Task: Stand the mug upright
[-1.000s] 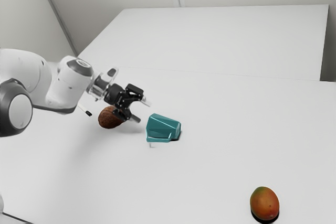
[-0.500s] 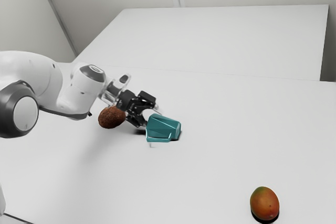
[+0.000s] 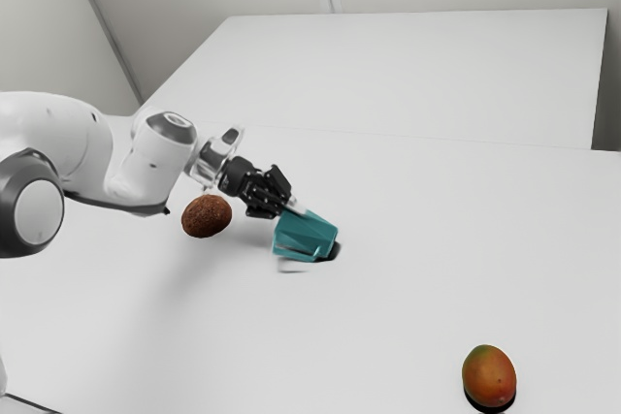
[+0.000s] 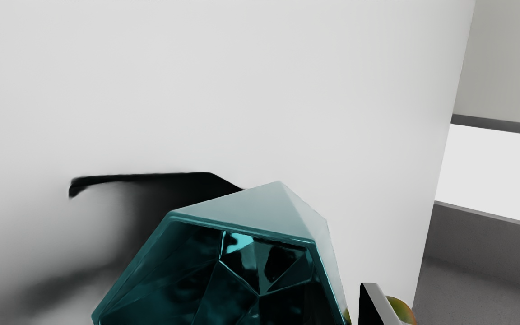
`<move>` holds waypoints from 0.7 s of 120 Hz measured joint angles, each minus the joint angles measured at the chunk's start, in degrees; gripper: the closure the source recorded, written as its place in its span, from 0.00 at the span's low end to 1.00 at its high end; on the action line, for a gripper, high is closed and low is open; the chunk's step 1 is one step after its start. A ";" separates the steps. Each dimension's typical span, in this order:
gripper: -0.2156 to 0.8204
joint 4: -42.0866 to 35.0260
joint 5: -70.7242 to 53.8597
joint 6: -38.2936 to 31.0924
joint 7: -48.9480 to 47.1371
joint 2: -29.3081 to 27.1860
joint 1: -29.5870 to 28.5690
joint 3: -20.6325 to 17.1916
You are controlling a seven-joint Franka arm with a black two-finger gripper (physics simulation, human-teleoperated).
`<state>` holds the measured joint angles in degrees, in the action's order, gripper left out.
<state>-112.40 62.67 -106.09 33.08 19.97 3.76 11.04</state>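
The teal, faceted mug (image 3: 307,238) lies tilted on its side on the white table, its base toward the exterior view's right. My gripper (image 3: 293,207) is at its open end, with the fingers drawn together on the upper part of the rim. In the wrist view the mouth of the mug (image 4: 242,271) faces my hand, with its dark inside showing. One fingertip (image 4: 375,307) stands beside the outer wall; the other finger is hidden. A dark shadow spreads on the table by the mug.
A brown, rough round object (image 3: 207,216) rests behind the gripper, toward the exterior view's left. An orange-green mango (image 3: 489,376) lies far off toward the exterior view's lower right. The white table (image 3: 417,201) has its edge in the wrist view.
My hand first advanced to the mug, then the fingers came together at its rim. The mug has shifted slightly toward the exterior view's right and tipped a little.
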 joint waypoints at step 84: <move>0.96 -0.06 -22.27 -10.00 -1.35 -10.60 7.80 -2.28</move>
<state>-112.46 40.40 -116.09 31.73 9.36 11.56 8.75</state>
